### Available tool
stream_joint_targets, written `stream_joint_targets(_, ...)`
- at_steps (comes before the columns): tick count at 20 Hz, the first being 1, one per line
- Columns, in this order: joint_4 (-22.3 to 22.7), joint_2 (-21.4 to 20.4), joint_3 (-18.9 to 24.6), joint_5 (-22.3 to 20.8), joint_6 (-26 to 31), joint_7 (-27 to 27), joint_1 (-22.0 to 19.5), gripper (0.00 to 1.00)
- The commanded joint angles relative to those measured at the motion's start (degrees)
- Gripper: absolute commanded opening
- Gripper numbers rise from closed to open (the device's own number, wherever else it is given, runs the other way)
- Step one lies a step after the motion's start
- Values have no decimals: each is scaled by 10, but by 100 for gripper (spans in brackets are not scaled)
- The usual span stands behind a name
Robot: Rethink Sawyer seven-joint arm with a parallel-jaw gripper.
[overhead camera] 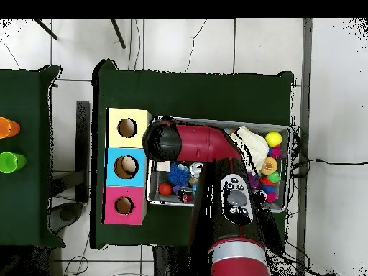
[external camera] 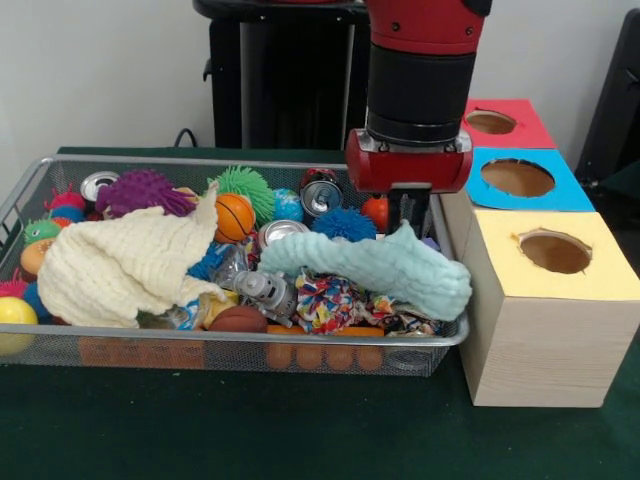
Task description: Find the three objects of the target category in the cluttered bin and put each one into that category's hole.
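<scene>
The silver wire-mesh bin lies on the green table, full of clutter. My gripper hangs at the bin's right end, its tips down against the top of a teal cloth. I cannot tell if it is open or shut. A cream cloth covers the left part. Crushed cans, an orange basketball, spiky balls in purple, green and blue, and a brown football show. In the overhead view the arm hides the gripper and much of the bin.
Three wooden boxes with round holes stand in a row right of the bin: yellow-topped, blue-topped, red-topped. They also show in the overhead view, yellow, blue, red. Orange and green cups stand on a second table.
</scene>
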Motion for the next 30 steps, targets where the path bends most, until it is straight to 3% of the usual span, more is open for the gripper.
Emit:
stream_joint_targets(1, 7, 34, 20, -49, -44, 32, 7, 0)
stream_joint_targets(8, 70, 51, 4, -81, -168, 83, 5, 0)
stream_joint_targets(14, 78, 70, -37, -84, -215, 102, 30, 0)
stream_joint_targets(19, 99, 73, -27, -99, -239, 76, 18, 0)
stream_joint_targets(20, 103, 72, -25, -98, -239, 72, 15, 100)
stream_joint_targets(27, 121, 69, -1, -92, -239, 71, -5, 100)
stream_joint_targets(30, 153, 44, -9, -85, -230, 83, -1, 100)
